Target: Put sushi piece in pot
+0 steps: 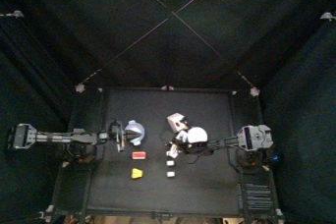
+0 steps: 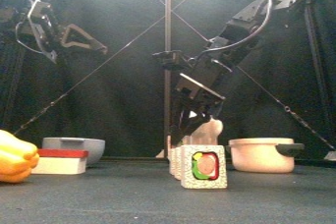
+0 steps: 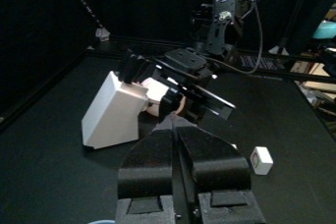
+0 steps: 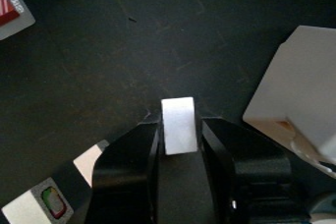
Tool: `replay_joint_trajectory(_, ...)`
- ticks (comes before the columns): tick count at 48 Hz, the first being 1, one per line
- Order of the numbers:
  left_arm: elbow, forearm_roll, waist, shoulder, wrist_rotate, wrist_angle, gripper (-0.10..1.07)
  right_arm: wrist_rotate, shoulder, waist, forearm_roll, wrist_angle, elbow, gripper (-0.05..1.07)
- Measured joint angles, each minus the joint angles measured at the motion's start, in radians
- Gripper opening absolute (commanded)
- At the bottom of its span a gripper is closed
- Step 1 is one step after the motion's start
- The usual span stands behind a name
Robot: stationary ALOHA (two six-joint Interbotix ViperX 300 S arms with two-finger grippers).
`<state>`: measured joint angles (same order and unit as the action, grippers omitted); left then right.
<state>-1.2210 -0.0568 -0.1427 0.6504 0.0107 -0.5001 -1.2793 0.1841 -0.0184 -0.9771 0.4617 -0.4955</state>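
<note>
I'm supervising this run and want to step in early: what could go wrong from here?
The right gripper pinches the white piece only at its tip, so the piece may slip out before reaching the pot. The white box stands close beside the gripper and could get knocked.

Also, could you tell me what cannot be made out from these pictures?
- Inside of the pot: the front view is level with its rim, and the top view shows it too small.
- White piece in the right gripper: only one plain face shows.
- Yellow item: cut off by the front view's edge.
</note>
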Motion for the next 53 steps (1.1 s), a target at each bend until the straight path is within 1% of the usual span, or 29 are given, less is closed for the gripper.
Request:
replay_joint_trajectory(6,0.0,0.0,0.0,0.0,0.0,0.0,0.35,-0.002,-0.014,-0.002,0.02,0.003,0.0,0.58)
replay_joint_trajectory(15,0.0,0.0,0.0,0.0,0.0,0.0,0.35,-0.002,-0.094,-0.034,0.055,0.048,-0.011,0.58)
replay_joint_trajectory(29,-0.003,0.0,0.0,0.0,0.0,-0.002,0.35,-0.032,-0.218,-0.13,0.08,0.17,-0.081,0.58)
replay_joint_trajectory(34,-0.003,0.0,-0.002,0.0,0.0,-0.002,0.35,-0.094,-0.264,-0.16,0.071,0.209,-0.121,0.58)
replay_joint_trajectory(40,-0.003,0.0,-0.002,0.0,0.0,0.0,0.35,-0.193,-0.327,-0.186,0.029,0.23,-0.183,0.58)
replay_joint_trajectory(53,-0.003,0.0,-0.002,0.002,0.0,-0.002,0.35,-0.408,-0.449,-0.193,-0.054,0.258,-0.325,0.58)
